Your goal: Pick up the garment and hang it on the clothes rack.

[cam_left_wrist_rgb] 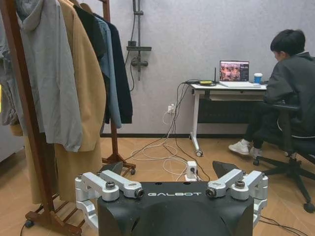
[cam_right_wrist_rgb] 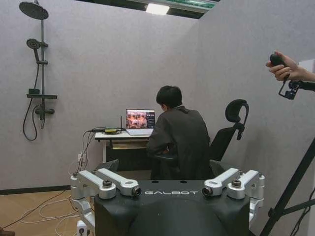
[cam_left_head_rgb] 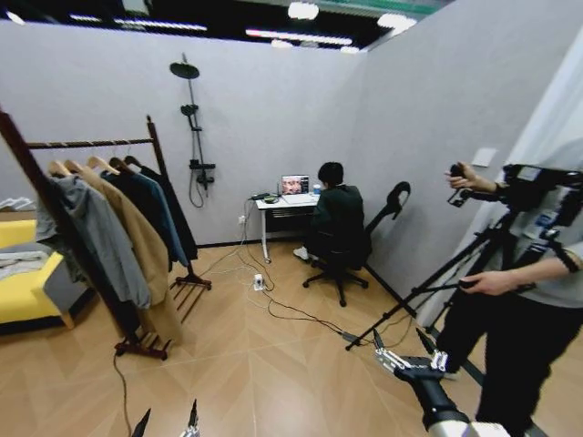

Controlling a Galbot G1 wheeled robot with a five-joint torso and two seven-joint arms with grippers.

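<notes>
L gripper (cam_left_head_rgb: 167, 423) low at near edge of head view, left of centre, fingers spread apart, nothing between them; wrist cam confirms, jaws wide and empty, hovering above wood floor (cam_left_head_rgb: 273, 364). R gripper (cam_left_head_rgb: 401, 342) a bit farther out on the right, also splayed open, empty, held above the floor just beside a black tripod leg (cam_left_head_rgb: 428, 289). Neither touches any cloth. Next out, left side: clothes rack (cam_left_head_rgb: 91, 143), dark reddish-brown wood, running near-left to far-right, slatted foot shelf down at floor level. On its rail, near to far: grey hoodie (cam_left_head_rgb: 100, 237), tan coat (cam_left_head_rgb: 138, 238), dark teal-blue jacket (cam_left_head_rgb: 151, 206), then the garment (cam_left_head_rgb: 178, 215), long and black, at the far end of the rail beside the far post, on a wooden hanger. Hangs straight, hem well above the foot shelf. White mark not discernible from here. Garment well apart from both grippers. Yellow cushion seat (cam_left_head_rgb: 23, 296) behind rack at far left edge. Mid-floor: white power strip (cam_left_head_rgb: 259, 282) w/ cables trailing toward the back wall and toward the tripod. Farther back: white desk (cam_left_head_rgb: 284, 202) against the wall, open laptop (cam_left_head_rgb: 294, 185) on it, screen lit. Back wall, between rack and desk: black shower pole (cam_left_head_rgb: 193, 127) w/ round head up top and hose looping down.
</notes>
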